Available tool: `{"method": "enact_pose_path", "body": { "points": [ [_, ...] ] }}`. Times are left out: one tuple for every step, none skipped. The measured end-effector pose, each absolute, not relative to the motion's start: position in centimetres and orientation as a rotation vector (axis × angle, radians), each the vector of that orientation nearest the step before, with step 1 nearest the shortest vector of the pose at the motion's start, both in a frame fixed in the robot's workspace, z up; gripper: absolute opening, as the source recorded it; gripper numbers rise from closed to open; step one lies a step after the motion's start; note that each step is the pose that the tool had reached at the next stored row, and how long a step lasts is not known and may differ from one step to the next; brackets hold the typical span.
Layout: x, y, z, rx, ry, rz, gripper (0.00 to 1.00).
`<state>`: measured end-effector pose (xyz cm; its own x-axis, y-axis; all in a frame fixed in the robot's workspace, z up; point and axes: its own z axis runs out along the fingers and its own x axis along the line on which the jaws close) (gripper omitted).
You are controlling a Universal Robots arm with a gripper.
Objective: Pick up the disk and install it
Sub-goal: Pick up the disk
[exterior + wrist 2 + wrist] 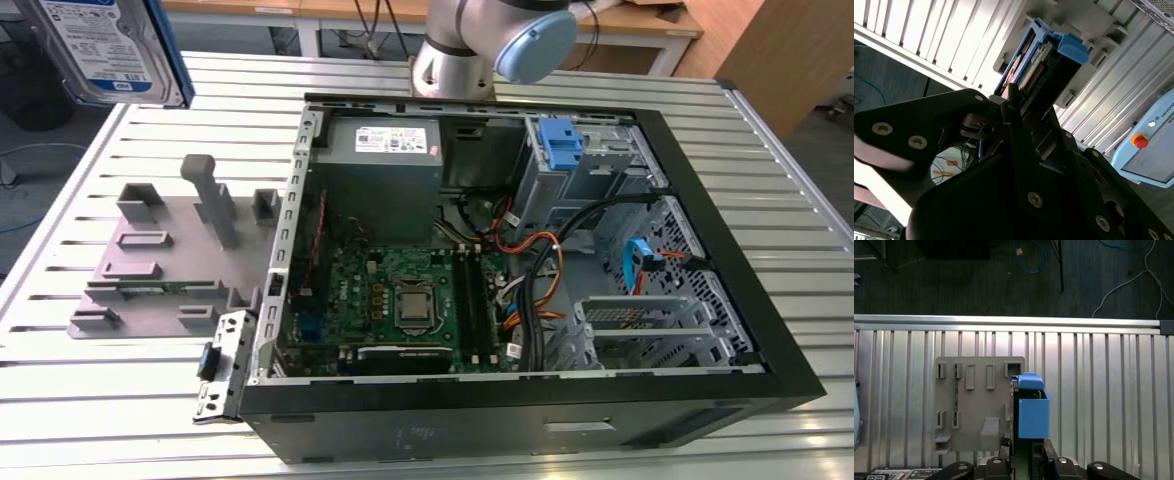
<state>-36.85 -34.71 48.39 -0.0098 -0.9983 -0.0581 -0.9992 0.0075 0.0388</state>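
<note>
The disk point(100, 48), silver with a white-and-blue label and a blue carrier edge, hangs high in the air at the exterior view's upper left, above the table's corner. In the second wrist view my gripper point(1026, 107) is shut on the disk point(1040, 67), its black fingers point(1013, 112) clamping the carrier's sides. The first wrist view looks down along the blue carrier point(1032, 412), held edge-on in the gripper point(1024, 454) beside the grey stand point(979, 405) far below.
An open computer case point(747, 330) lies on the slatted metal table point(120, 400), with motherboard, grey power supply point(380, 145), cables and drive cages point(641, 320). A blue carrier point(561, 145) sits in a far bay. The grey stand point(174, 260) is on the exterior view's left. The arm's base point(461, 60) stands behind.
</note>
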Motion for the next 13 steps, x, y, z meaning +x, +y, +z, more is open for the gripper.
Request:
{"method": "enact_pose_path", "body": {
  "points": [
    [-36.7,-34.7,48.4,-2.2,2.22,0.107,0.35],
    [-36.4,-34.7,48.4,-2.201,2.22,0.107,0.35],
    [-36.2,-34.7,48.4,-2.201,2.22,0.107,0.35],
    [-35.9,-34.7,48.4,-2.201,2.22,0.107,0.35],
    [-35.7,-34.7,48.4,-2.201,2.22,0.107,0.35],
    [-35.4,-34.7,48.4,-2.201,2.22,0.107,0.35],
    [-35.1,-34.7,48.4,-2.201,2.22,0.107,0.35],
    [-34.8,-34.7,48.4,-2.2,2.22,0.107,0.35],
    [-34.6,-34.7,48.4,-2.2,2.22,0.107,0.35],
    [-34.3,-34.7,48.4,-2.2,2.22,0.107,0.35],
    [-34.0,-34.7,48.4,-2.2,2.22,0.107,0.35],
    [-33.7,-34.7,48.4,-2.2,2.22,0.107,0.35],
    [-33.4,-34.7,48.4,-2.2,2.22,0.107,0.35]
  ]
}}
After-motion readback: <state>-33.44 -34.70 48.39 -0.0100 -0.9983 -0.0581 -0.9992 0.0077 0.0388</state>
